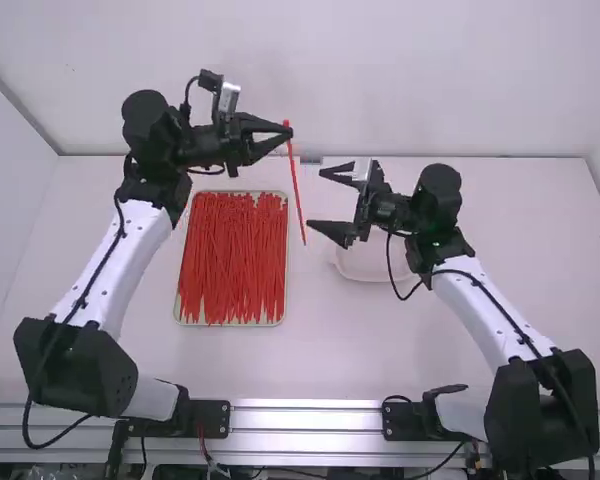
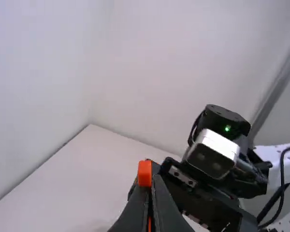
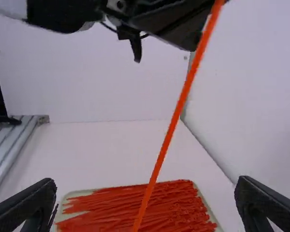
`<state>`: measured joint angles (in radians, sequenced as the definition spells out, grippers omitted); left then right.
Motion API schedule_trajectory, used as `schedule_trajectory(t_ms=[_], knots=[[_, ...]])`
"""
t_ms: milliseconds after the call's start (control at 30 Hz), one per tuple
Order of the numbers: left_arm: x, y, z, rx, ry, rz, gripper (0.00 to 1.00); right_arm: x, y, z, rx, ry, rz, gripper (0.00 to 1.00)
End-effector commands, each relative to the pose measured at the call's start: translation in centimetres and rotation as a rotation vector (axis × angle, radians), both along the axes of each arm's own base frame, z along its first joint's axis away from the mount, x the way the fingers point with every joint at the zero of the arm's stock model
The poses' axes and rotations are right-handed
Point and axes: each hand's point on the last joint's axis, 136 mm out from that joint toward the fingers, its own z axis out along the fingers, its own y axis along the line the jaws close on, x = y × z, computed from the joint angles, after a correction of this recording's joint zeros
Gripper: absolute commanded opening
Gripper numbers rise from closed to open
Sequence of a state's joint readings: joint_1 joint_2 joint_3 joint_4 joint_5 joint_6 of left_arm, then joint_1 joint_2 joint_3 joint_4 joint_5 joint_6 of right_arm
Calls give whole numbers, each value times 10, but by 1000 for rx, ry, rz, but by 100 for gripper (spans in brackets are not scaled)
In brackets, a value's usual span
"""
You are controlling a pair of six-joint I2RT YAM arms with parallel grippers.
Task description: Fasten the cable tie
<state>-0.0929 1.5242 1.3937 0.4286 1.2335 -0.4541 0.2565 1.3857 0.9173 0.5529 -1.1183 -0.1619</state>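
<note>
Left jaws clench the red cable tie (image 1: pixel 295 185) at its top; right jaws gape near it.

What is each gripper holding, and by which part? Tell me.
The left gripper pinches one red cable tie at its top end; the rest hangs down. The right gripper is open, holding nothing.

White table (image 1: pixel 540 230), two things on it.
Tray (image 1: pixel 230 324) of red cable ties (image 1: pixel 232 258) left of the table's middle; pale round container (image 1: pixel 365 268) near the tray's right side.
</note>
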Motion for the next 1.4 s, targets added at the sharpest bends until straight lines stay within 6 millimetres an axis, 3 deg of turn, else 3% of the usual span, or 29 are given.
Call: schedule_trajectory(t_ms=[0, 167, 433, 700, 967, 1200, 1367], knots=[[9, 8, -2, -15, 51, 41, 2, -1, 5, 8, -33, -199, 17, 98], [21, 18, -9, -18, 88, 89, 2, -6, 9, 5, -56, -313, 42, 98], [64, 32, -39, -46, 260, 138, 2, -7, 8, -6, -121, -516, 55, 98], [93, 33, -65, -113, 547, 107, 2, -12, 6, -40, -266, -874, 111, 98], [84, 25, -71, -117, 657, 34, 2, -23, 3, -61, -333, -1156, 200, 98], [88, 29, -77, -117, 705, 57, 2, -32, 5, -55, -287, -1325, 237, 98], [99, 28, -100, -99, 767, 126, 2, -37, 6, -52, -259, -1361, 252, 98]])
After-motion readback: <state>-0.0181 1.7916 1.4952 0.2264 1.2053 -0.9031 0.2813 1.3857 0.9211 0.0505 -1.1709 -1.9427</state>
